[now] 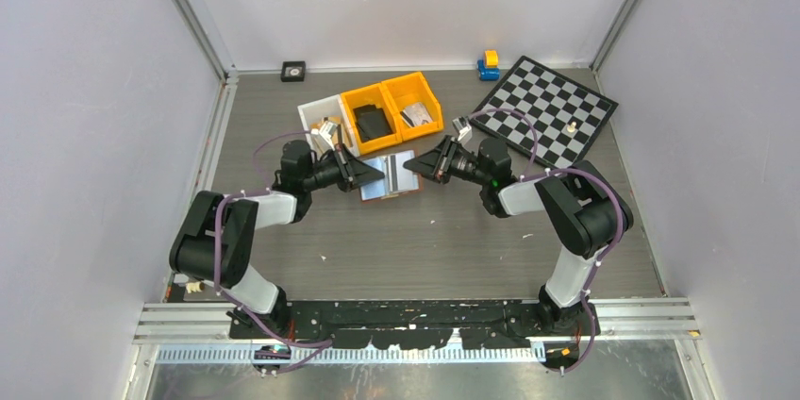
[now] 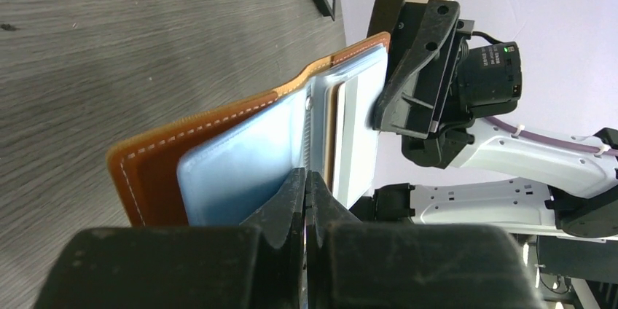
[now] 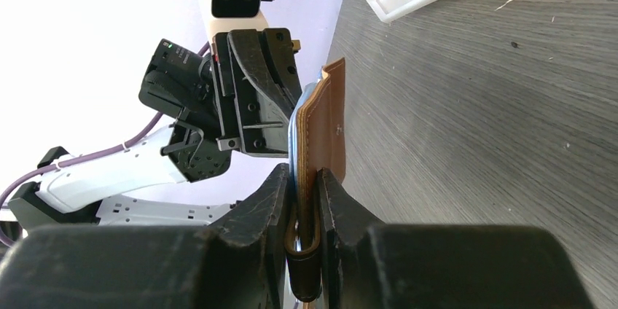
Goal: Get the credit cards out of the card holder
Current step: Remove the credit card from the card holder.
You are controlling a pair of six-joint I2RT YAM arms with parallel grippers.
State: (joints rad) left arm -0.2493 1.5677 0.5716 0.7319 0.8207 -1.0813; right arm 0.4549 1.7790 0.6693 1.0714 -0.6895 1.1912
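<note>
Cards (image 2: 359, 130) mostly hidden, card holder (image 2: 191, 147) pinched

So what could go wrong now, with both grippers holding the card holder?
1. The left gripper pinches only the edge of a pale blue sleeve in the card holder; a pull may slip off, or merely tug the sleeve.
2. The right gripper clamps the same holder close by; the two grippers could bump.
</note>
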